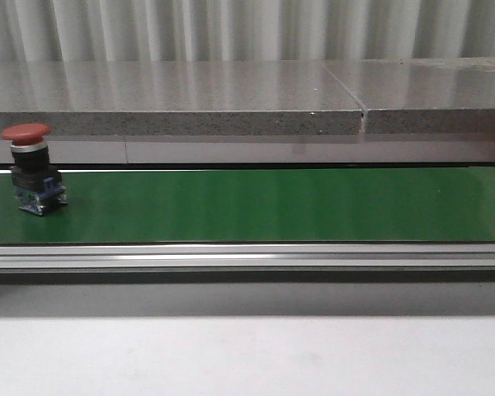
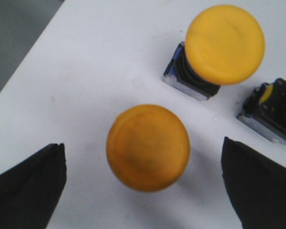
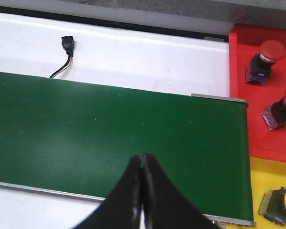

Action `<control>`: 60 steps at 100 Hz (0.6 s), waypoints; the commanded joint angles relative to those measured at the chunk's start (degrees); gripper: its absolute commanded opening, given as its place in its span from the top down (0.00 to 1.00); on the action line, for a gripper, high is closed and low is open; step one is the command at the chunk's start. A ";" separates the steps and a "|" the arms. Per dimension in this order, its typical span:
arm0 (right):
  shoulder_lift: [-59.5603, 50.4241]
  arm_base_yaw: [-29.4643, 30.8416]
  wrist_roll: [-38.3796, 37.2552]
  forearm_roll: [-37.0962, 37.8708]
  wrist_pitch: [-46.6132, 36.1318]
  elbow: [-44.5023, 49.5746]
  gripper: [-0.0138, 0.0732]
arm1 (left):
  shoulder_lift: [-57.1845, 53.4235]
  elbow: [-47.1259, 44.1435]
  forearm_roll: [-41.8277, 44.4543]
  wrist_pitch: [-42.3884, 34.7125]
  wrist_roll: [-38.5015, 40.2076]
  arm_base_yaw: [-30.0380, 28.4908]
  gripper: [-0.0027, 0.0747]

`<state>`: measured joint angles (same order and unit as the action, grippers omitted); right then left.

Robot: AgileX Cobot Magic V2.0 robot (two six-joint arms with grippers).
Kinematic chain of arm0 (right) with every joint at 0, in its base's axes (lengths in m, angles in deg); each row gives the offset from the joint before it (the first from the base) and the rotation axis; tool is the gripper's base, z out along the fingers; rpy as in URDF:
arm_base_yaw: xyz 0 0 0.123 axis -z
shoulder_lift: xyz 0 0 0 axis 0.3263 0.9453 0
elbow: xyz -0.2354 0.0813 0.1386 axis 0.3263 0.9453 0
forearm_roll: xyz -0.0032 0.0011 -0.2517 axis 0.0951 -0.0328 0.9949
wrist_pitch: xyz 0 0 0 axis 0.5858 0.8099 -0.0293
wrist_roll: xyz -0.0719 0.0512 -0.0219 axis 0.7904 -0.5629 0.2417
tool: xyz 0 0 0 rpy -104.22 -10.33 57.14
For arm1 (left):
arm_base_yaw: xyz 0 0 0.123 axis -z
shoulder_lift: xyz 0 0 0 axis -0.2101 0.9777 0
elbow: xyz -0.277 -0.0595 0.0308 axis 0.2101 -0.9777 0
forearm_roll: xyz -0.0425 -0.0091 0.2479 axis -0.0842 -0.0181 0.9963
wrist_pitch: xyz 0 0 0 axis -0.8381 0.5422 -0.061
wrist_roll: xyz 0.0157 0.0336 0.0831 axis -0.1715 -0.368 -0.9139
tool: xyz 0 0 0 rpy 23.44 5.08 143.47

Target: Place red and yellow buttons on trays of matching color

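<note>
Yellow button [image 2: 148, 148] sits upright on white surface [image 2: 100, 62] between wide-open fingers of left gripper [image 2: 143, 179], w/ second yellow button [image 2: 225, 44] at 1 o'clock. Right gripper [image 3: 142, 191], fingers pressed shut & empty, hovers over green belt [image 3: 109, 133]; red tray [image 3: 262, 119] w/ two red buttons at 2 o'clock. Front view: red button [image 1: 33, 169] on belt, far left.

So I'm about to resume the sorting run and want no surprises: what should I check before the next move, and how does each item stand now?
1. Red button upright on the green belt: ok.
2. Right gripper empty, jaws together above the belt: ok.
3. Left gripper open, straddling a yellow button: ok.
4. Red tray has room beside its two red buttons: ok.
5. Belt stopped: cannot tell.
6. Yellow tray has free space: cannot tell.
</note>
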<state>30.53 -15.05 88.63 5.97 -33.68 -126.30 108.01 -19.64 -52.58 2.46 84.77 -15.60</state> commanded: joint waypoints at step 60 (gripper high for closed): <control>-0.96 -0.03 0.49 -0.18 -3.18 -1.36 0.92 | 0.46 6.52 1.00 -0.27 0.53 -0.11 0.77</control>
<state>30.53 -15.05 88.63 5.97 -33.68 -126.30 112.02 -15.19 -51.58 3.24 84.77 -15.70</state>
